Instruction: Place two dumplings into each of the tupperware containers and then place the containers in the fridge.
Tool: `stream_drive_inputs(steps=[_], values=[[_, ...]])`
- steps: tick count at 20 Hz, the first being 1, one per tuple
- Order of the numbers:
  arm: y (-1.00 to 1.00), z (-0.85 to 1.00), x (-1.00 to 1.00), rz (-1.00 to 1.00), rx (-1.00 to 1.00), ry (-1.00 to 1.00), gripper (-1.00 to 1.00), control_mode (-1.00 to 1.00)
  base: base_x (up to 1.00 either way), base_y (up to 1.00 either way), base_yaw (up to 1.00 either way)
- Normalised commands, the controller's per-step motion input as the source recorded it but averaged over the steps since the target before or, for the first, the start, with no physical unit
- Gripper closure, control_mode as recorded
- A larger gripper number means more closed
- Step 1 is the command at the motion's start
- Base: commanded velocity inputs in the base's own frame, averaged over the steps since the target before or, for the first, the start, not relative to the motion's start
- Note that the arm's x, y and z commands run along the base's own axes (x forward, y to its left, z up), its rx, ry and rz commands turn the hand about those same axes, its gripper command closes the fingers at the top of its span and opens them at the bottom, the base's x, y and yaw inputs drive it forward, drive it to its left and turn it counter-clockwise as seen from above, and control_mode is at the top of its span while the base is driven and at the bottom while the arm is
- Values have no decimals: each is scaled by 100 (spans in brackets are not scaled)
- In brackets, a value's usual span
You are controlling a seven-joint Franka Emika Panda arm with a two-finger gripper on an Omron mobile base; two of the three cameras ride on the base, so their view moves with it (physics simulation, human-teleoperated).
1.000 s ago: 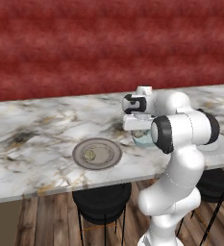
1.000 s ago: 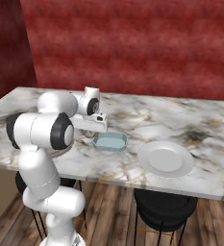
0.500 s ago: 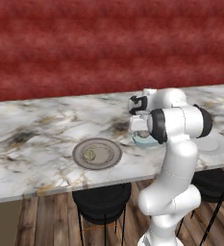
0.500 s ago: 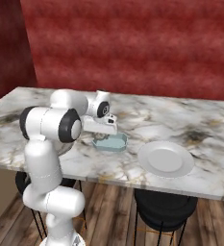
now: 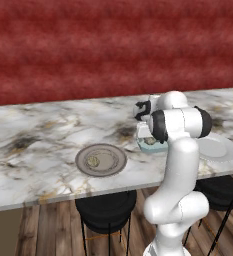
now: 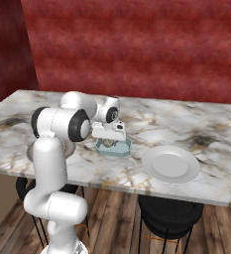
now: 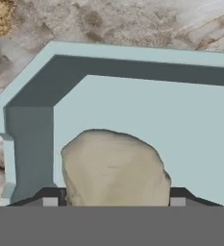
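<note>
We see the gripper [image 7: 111, 201] low over a light-blue tupperware container [image 7: 147, 115] on the marble counter [image 5: 38, 140], its fingertips [image 7: 50, 197] spread either side of a tan dumpling [image 7: 114, 168]. Another dumpling [image 5: 93, 161] lies on the grey-brown plate [image 5: 101, 160]. No lettering is legible.

A long white-and-grey marble counter [image 5: 43, 135] carries three things directly. In the left base view, a round grey-brown plate [image 5: 101, 160] sits near the front edge; a shallow light-blue octagonal tray [image 6: 114, 147] lies at its 3 o'clock, and a round white plate [image 6: 171, 164] lies further along at 3 o'clock.
</note>
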Motion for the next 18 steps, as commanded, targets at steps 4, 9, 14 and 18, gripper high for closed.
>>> stream_drive_inputs(steps=[4, 9, 14, 18], values=[[4, -12, 0, 0, 0, 0, -100, -100, 0, 0, 0], [14, 0, 0, 0, 0, 0, -100, -100, 0, 0, 0], [4, 21, 0, 0, 0, 0, -100, -100, 0, 0, 0], [0, 79, -9, 0, 0, 0, -100, -100, 0, 0, 0]])
